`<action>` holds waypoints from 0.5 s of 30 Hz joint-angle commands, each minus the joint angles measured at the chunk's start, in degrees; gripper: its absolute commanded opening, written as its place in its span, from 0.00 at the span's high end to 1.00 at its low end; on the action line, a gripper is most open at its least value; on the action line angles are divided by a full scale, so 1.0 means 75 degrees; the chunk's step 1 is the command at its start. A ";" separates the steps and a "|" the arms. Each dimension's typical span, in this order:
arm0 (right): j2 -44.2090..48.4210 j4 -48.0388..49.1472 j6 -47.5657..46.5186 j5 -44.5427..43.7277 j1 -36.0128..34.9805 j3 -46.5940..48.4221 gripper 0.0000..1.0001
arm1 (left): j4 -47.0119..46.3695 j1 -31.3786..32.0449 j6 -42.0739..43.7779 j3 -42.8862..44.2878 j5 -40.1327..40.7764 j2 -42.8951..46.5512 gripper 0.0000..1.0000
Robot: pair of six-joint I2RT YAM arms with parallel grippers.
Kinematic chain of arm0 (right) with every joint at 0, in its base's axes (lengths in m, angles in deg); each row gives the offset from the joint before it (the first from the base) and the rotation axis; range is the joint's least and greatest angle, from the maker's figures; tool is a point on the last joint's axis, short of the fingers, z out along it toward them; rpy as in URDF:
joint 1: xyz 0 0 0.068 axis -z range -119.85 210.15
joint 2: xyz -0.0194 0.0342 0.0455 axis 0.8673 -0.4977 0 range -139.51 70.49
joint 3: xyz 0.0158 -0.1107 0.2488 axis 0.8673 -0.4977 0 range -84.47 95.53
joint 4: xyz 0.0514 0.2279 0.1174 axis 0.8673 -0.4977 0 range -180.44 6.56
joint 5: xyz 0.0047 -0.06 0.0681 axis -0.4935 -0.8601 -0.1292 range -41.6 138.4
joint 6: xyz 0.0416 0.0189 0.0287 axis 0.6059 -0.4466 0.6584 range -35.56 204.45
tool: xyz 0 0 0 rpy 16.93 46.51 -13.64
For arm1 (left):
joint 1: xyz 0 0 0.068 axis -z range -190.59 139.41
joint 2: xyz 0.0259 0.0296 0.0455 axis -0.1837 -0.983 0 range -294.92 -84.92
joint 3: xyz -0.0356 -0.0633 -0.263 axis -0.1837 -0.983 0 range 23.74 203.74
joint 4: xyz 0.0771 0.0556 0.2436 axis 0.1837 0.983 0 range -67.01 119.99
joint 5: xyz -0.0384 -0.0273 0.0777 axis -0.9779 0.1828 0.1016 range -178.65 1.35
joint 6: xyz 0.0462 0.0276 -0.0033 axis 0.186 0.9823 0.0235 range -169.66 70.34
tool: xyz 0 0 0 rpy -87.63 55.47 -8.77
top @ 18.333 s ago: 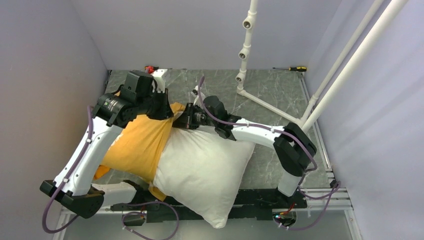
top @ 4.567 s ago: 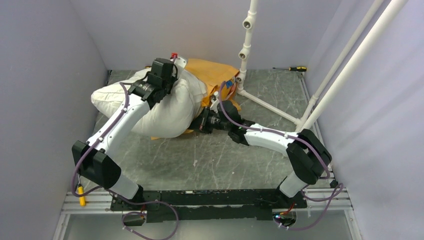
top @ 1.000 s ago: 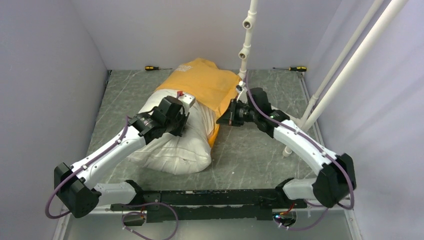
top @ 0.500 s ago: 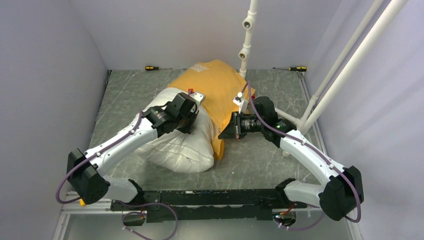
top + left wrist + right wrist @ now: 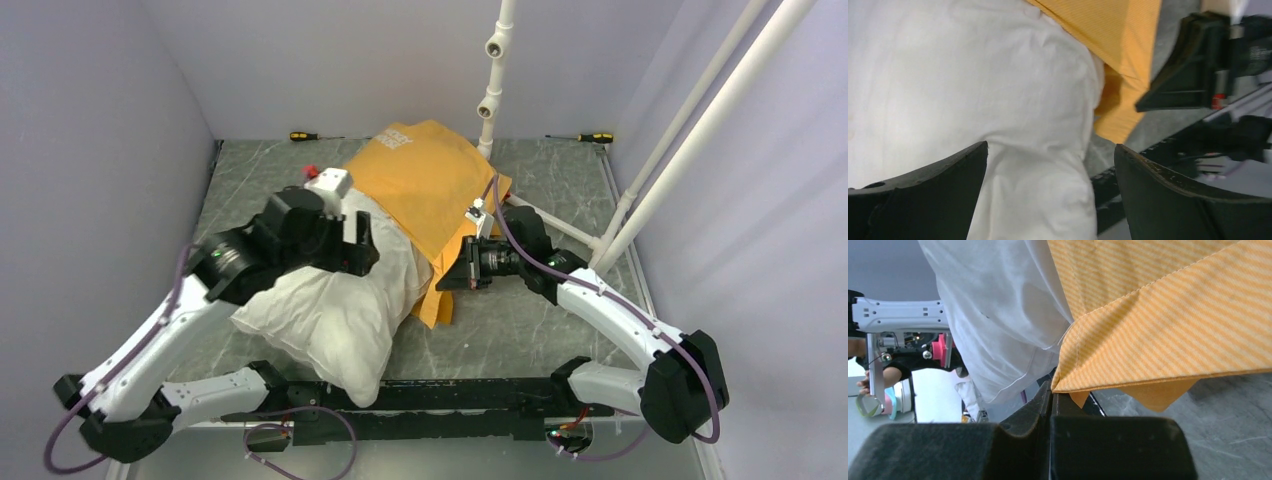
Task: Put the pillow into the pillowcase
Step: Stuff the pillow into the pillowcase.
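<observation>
The left hand (image 5: 1051, 146), fingers spread wide and gripping nothing, hovered over the middle of the white pillow (image 5: 330, 310); whether it touched the fabric could not be told. The right hand (image 5: 1050, 390), fingers pressed together, pinched a folded hem corner of the orange pillowcase (image 5: 420, 185) just beside the pillow's right flank. The pillow lay diagonally on the grey table (image 5: 540, 320), its far end tucked inside the pillowcase and its near end bare, bulging over the black rail at the table's near edge. The right hand's hold looked to be on only a thin corner of the hem, so a firm pull could have slipped the fabric free. With the left hand gripping nothing, the pillow might have slid back out of the case or sagged further over the near edge. Counted: one pillow, one pillowcase, two hands, and two screwdrivers, one (image 5: 305, 135) at the far left, another (image 5: 596, 137) at the far right.
</observation>
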 commanded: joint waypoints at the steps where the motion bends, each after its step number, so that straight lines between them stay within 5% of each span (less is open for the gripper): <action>1: 0.0156 0.0607 0.0405 0.0490 -0.0119 -0.0136 1.00 | 0.1934 -0.0032 -0.2057 0.0740 -0.0451 0.0431 0.01; 8: 0.0162 0.0919 0.0657 0.0469 -0.0120 -0.0272 1.00 | 0.5688 -0.0032 -0.4789 0.0737 0.0686 0.1060 0.01; 11: 0.0114 0.1196 0.0773 0.0571 -0.0124 -0.0382 1.00 | 0.5413 -0.0031 -0.5358 -0.0247 0.0517 0.1622 0.01; 15: 0.0034 0.1345 0.0837 0.0642 -0.0150 -0.0412 1.00 | 0.2814 -0.0038 -0.5065 -0.2019 -0.0321 0.2031 0.01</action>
